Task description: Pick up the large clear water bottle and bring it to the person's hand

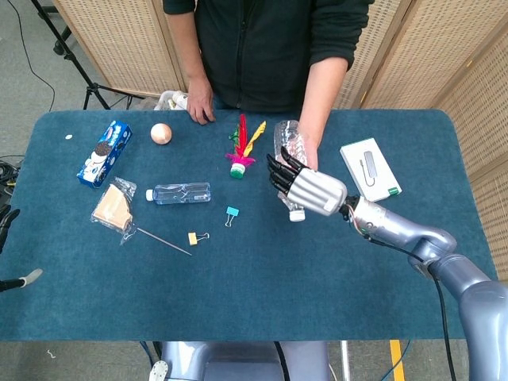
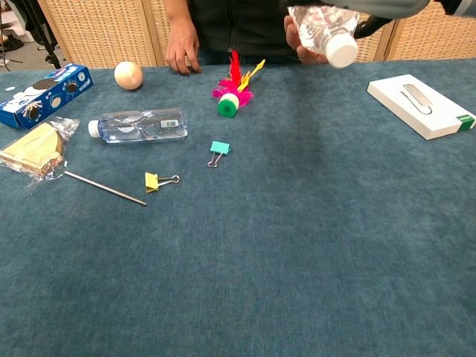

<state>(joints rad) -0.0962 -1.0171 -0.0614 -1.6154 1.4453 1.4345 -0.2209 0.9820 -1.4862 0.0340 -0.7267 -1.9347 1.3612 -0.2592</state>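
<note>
- The large clear water bottle [image 1: 290, 155] looked crinkled and see-through, with a white cap [image 2: 342, 50] pointing toward my side of the counter; I could not read any label on it.
- I saw it held up off the counter [image 1: 238, 294], near the middle of the far edge, lying against the person's hand [image 2: 303, 50].
- The right robot hand [image 1: 305, 186] was opening at the bottle's lower part, its dark fingers [image 1: 279, 168] extended across the clear body just above the cap.
- The counter wore dark teal cloth; woven cane panels [image 1: 119, 40] stood behind it, and the person in a dark top [image 1: 254, 48] stood at the far edge.
- Toward the left edge lay a blue cookie box [image 1: 104, 152], a wrapped sandwich [image 1: 113, 208], a thin metal rod [image 1: 163, 241] and a small water bottle [image 1: 181, 193].
- A pale ball [image 1: 161, 133] sat near the far edge, a feathered shuttlecock [image 1: 239, 155] beside the held bottle, and a white box [image 1: 370, 170] toward the right edge.
- My right arm [image 1: 405, 234] reached in from the right near corner, extended toward the far edge.
- My left robot hand was partly visible at the left edge of the head view.
</note>
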